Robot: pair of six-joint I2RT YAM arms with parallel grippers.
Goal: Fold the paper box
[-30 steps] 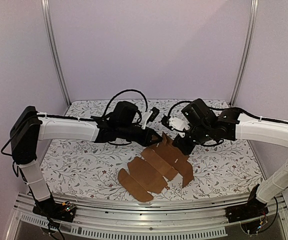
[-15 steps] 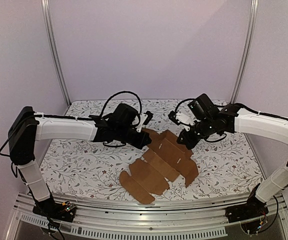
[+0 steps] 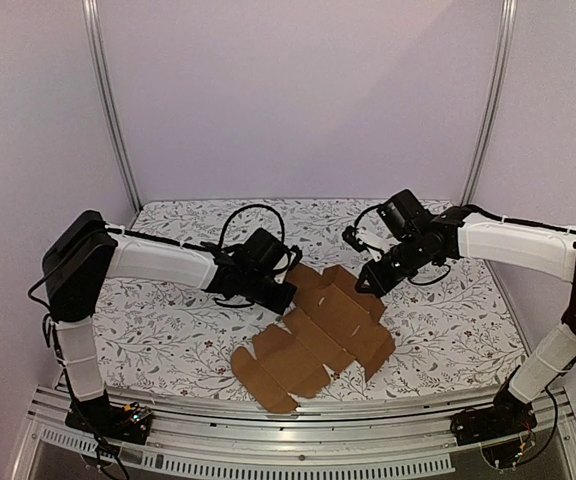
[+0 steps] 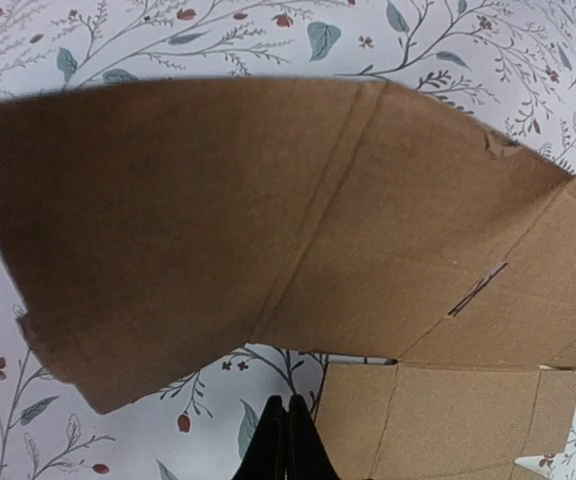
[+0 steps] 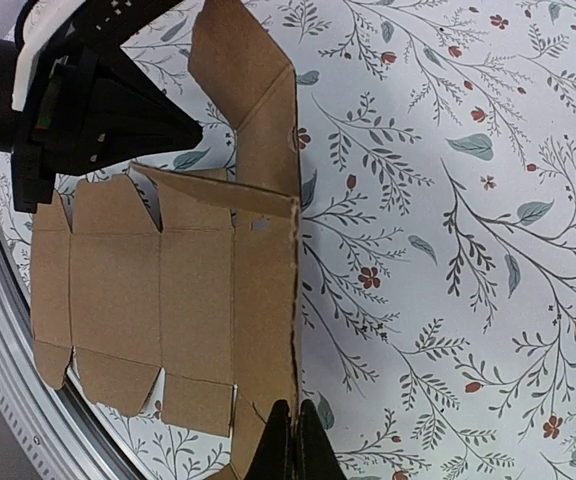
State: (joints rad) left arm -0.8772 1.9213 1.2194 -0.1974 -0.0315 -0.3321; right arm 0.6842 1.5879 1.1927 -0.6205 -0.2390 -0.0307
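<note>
Box (image 3: 318, 320): lies unfolded on bench (image 3: 168, 330), one flap (image 5: 218, 190) raised; touches clenched right fingers (image 5: 280, 455) at its edge; sits just beside clenched left fingers (image 4: 273, 455).

A robot lab cell is showing here: aluminium posts (image 3: 113, 110) and plain lilac walls (image 3: 298, 90) are standing beyond the fingers (image 5: 276, 450), enclosing a worktop (image 3: 168, 330) (floral-patterned cover).
</note>
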